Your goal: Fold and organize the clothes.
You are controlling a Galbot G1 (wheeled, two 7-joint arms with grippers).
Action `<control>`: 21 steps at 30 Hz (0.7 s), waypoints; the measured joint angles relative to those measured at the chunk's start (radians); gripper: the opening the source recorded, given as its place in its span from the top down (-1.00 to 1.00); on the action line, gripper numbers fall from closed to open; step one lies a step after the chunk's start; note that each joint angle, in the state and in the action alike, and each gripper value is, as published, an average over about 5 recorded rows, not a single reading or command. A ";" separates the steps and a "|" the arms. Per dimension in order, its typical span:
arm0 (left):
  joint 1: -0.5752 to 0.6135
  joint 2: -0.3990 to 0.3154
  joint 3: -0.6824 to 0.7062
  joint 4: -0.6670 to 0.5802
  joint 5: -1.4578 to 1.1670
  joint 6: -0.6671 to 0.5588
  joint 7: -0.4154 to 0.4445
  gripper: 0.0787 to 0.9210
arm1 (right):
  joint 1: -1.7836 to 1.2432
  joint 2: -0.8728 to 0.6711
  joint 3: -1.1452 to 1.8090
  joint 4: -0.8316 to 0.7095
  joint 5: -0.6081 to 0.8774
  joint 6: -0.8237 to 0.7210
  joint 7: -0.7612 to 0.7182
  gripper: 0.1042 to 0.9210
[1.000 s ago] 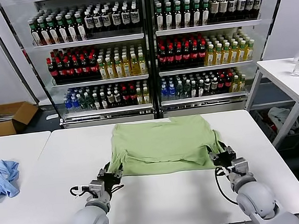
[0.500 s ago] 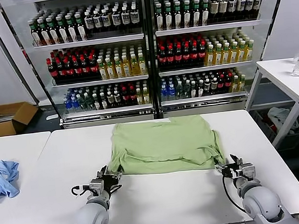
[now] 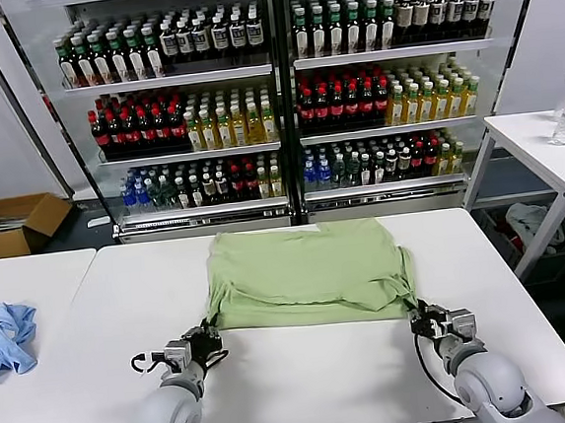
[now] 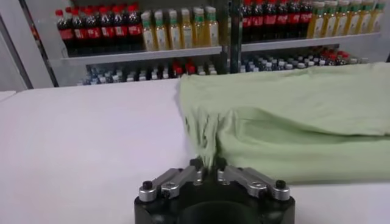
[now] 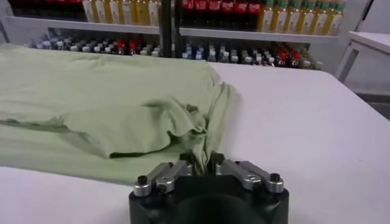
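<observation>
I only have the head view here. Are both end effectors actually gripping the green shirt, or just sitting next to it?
Observer: In its wrist view, the left end effector is shut on a bunched corner of the green shirt.
Operator: And the right one?
Observer: The right end effector is also shut, pinching gathered fabric at the shirt's edge.
Operator: Is the shirt flat near the right one?
Observer: No, a rumpled fold lies over a lower layer there.
</observation>
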 measured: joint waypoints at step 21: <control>0.466 -0.082 -0.116 -0.436 0.141 0.020 0.001 0.88 | -0.467 0.006 0.245 0.371 -0.157 0.038 -0.053 0.54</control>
